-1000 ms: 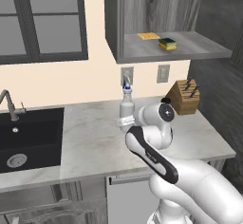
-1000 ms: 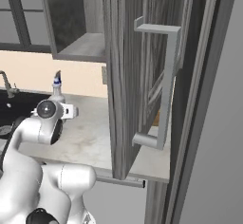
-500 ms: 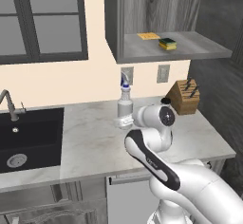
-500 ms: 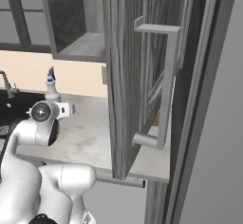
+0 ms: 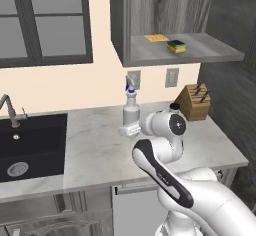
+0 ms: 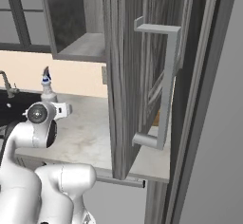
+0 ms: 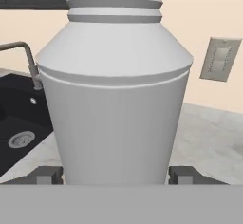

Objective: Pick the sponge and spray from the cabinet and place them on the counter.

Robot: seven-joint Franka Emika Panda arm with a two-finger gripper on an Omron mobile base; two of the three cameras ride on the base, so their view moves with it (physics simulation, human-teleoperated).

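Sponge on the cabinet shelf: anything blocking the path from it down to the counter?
Nothing visible does. The sponge sits near the front edge of the open cabinet shelf, beside a yellow cloth. The counter below has bare space; the spray is held above it, between the gripper's fingers.

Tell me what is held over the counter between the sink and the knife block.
In the left base view, the spray is held over the counter between the sink and the knife block, with the end effector at its base.

The arm point(image 5: 170, 180) is glossy white, built of thick rounded links, with a dark band curving along one link. A round joint cap point(image 5: 176, 125) at the wrist is dark with a white centre dot; the gripper point(image 7: 115, 174) ends in two small dark grey square tips.
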